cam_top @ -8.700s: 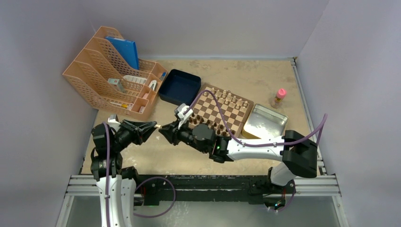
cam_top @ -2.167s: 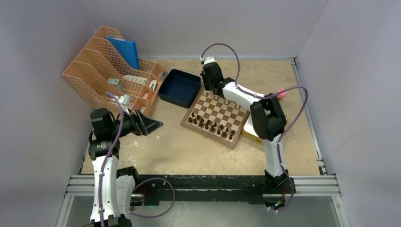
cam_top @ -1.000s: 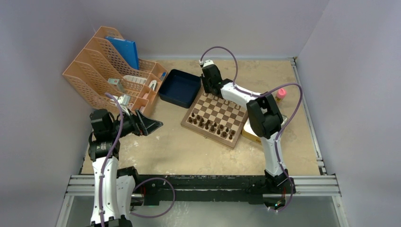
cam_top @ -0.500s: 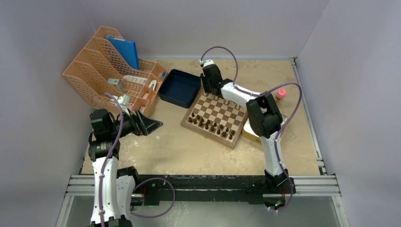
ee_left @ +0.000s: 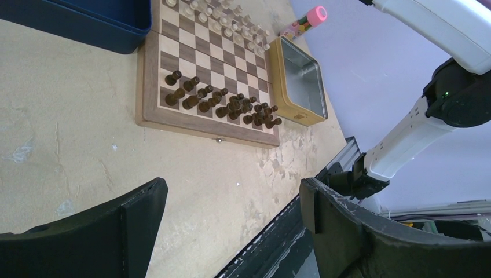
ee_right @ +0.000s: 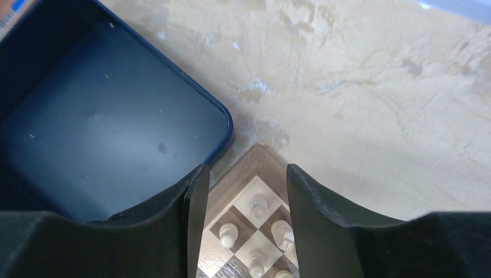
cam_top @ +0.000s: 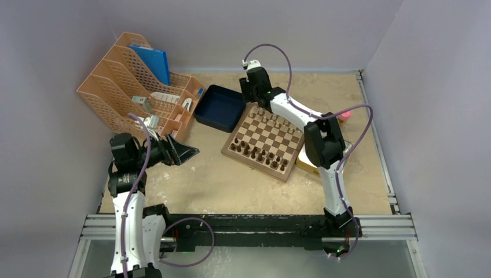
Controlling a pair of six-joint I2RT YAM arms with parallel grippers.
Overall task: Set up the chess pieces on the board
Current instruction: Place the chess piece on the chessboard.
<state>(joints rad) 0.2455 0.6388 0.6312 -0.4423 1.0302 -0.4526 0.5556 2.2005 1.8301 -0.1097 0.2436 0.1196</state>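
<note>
Since half a second before, the right hand [ee_right: 243, 174] had drawn back off the far row toward the far-left corner of the board [cam_top: 265, 136]. Its fingers had gone from nearly closed to apart, with nothing between them.

- Under the fingertips: the board's corner frame. The light chess pieces [ee_right: 259, 205] stood on the corner squares just behind the tips, untouched.
- The dark blue tray [ee_right: 116, 127] lay just left of the left finger, its rounded rim close beside the board corner.
- Bare bench [ee_right: 376, 116] stretched ahead and to the right.
- The right arm reached long past the board's right side, hand pointing down.
- The left hand [ee_left: 230, 191] was wide open and holding nothing. It pointed across open bench at the board, well apart from it, with the dark pieces [ee_left: 220, 104] ahead.
- From above, the tin [ee_left: 284, 81] was mostly hidden behind the right arm.
- Piece types were too small to make out.
</note>
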